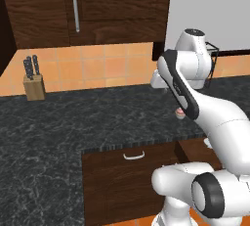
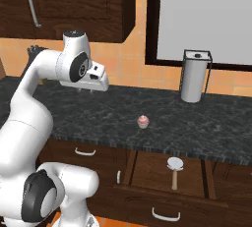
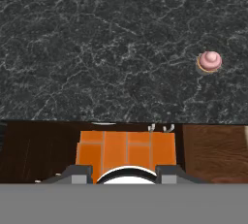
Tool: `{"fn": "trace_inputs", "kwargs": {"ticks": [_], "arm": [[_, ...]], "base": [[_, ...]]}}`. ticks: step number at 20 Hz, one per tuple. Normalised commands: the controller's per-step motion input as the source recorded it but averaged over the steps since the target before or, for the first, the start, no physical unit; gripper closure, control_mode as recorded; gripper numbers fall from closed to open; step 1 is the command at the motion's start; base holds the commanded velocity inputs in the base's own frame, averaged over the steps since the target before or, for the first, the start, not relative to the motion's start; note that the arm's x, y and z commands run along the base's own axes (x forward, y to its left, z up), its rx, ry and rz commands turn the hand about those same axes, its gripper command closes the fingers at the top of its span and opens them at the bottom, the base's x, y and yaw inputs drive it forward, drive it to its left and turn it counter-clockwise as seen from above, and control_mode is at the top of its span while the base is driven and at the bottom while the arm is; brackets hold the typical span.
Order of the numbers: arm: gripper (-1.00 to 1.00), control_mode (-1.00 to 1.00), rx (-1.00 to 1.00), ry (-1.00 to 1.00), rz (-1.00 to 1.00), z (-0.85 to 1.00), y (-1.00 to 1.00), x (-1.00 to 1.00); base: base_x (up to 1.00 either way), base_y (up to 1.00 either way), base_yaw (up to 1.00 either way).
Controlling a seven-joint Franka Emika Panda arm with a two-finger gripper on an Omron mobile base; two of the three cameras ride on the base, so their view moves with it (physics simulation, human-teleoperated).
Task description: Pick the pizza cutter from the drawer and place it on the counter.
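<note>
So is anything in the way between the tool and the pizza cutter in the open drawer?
Nothing visible blocks it. The pizza cutter lies exposed in the open drawer; the tool hangs above the counter, with the cupcake off to the side.

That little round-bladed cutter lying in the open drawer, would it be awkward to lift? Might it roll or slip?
The pizza cutter lies flat in the drawer, so it probably won't roll there. Its wooden handle looks stiff and easy to pinch. Set on edge on the counter, the disc might roll.
</note>
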Motion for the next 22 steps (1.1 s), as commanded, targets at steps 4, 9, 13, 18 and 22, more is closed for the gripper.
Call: {"fn": "trace_inputs", "kwargs": {"ticks": [4,9,13,18,22], "arm": [[-1.0,-1.0,0.0,-0.01,0.0,0.0,0.0,0.0],[-1.0,-1.0,0.0,-0.02,0.0,-0.07,-0.04,0.0],[-1.0,-1.0,0.0,0.0,-0.02,-0.17,-0.41,-0.11],[-1.0,-1.0,0.04,0.0,0.0,-0.28,-0.78,-0.21],[-1.0,-1.0,0.03,0.01,0.0,-0.36,-0.88,-0.38]], "base": [[0.0,0.0,0.0],[0.0,0.0,0.0],[0.0,0.0,0.0],[0.0,0.0,0.0],[0.0,0.0,0.0]]}}
